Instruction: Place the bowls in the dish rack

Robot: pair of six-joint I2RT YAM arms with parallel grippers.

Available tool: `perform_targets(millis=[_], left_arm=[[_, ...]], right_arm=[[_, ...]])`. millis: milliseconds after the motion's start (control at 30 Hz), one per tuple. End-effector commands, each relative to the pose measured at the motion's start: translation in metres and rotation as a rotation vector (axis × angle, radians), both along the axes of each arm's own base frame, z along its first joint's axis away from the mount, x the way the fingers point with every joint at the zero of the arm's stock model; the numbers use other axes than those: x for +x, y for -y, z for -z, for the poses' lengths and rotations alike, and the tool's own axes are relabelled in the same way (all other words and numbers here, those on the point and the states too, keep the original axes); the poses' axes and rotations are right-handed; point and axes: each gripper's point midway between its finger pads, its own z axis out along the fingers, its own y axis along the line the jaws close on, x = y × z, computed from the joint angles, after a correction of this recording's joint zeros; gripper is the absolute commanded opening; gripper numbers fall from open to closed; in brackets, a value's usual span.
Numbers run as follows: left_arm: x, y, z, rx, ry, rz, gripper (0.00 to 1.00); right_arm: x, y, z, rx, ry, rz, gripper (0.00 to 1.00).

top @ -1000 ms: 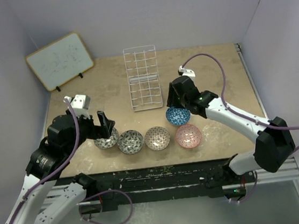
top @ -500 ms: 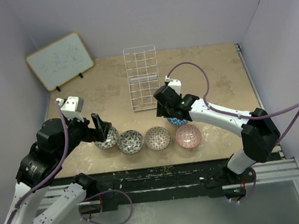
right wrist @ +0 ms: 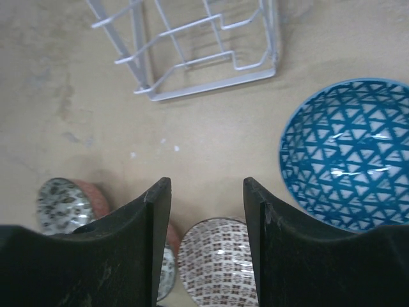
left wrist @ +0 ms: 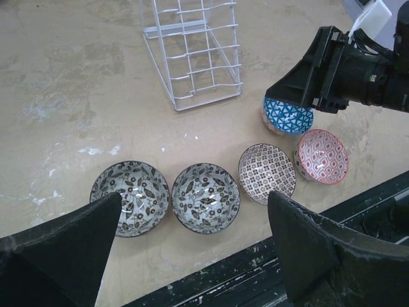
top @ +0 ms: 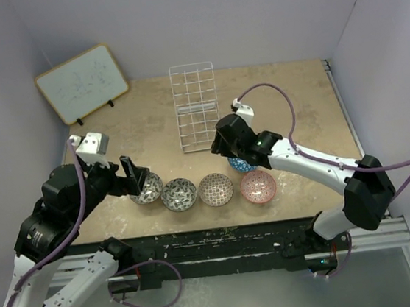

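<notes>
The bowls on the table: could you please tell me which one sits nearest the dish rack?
The blue bowl: it alone sits behind the row of four others, closest to the dish rack.

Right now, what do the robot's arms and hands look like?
The left arm and right arm have white shells with black joints. A purple cable loops along each. The left hand and right hand are black, each with two flat, wedge-shaped fingers. A small pale box sits at each wrist.
</notes>
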Motion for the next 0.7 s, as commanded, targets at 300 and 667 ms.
perform_targets(millis=[300, 667], left_arm=[[0.006, 0.002, -0.015, -0.008, 0.058, 0.006, 0.99], [0.001, 0.002, -0.011, -0.044, 0.04, -0.001, 0.99]], right_arm=[[0.025, -0.072, -0.019, 0.553, 0.08, 0.262, 0.31], [0.027, -0.075, -0.004, 0.596, 0.191, 0.334, 0.3]])
